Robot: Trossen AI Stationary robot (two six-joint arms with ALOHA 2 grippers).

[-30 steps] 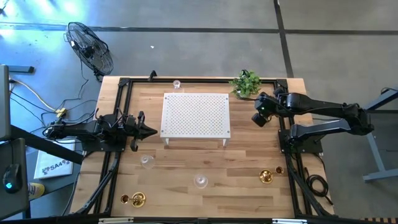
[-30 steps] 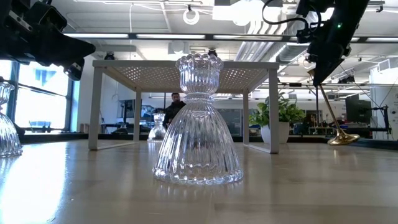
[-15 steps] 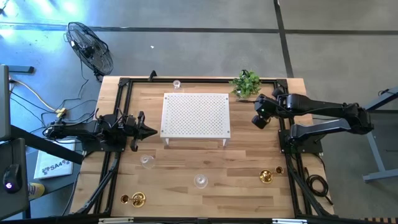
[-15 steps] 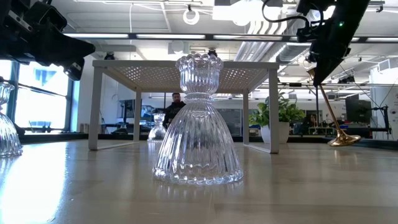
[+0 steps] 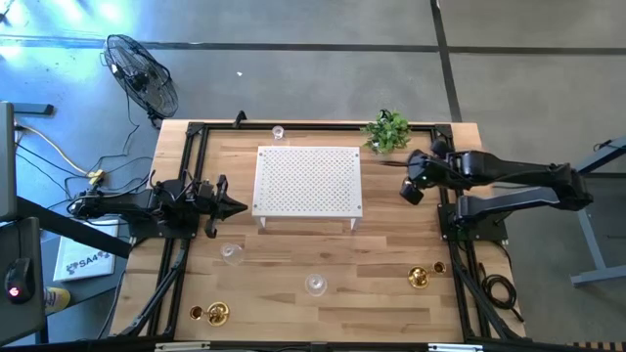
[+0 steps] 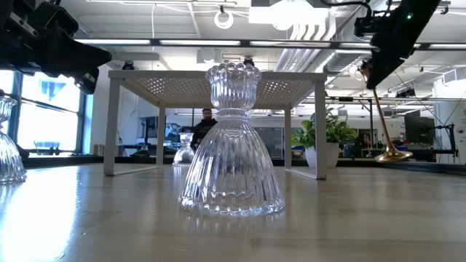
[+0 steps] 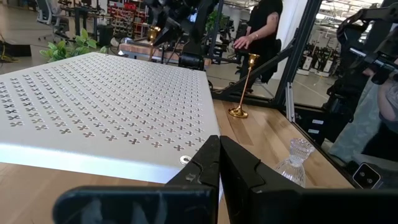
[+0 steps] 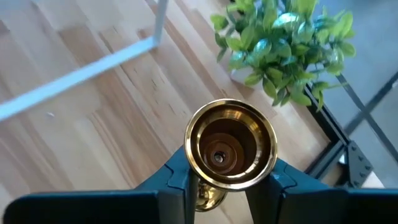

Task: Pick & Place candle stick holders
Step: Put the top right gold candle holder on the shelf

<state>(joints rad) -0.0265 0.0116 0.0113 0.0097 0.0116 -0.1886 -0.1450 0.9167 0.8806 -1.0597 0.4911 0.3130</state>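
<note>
Item: tall brass candle stick holder (image 8: pixel 231 149), clamped near its cup by the right tool (image 5: pixel 415 186), stem hanging roughly upright, base clear of the surface (image 5: pixel 391 244). White perforated platform (image 5: pixel 308 180) lies leftward. Left tool (image 5: pixel 235 205): closed, empty.

The right gripper (image 5: pixel 412 186) has risen slightly over the table. The tall brass candle stick holder (image 6: pixel 384 131) clamped between its fingers (stem tilted, round base lowest) has gone with it: in the low view its base now sits higher and further left than it did a second ago.
</note>
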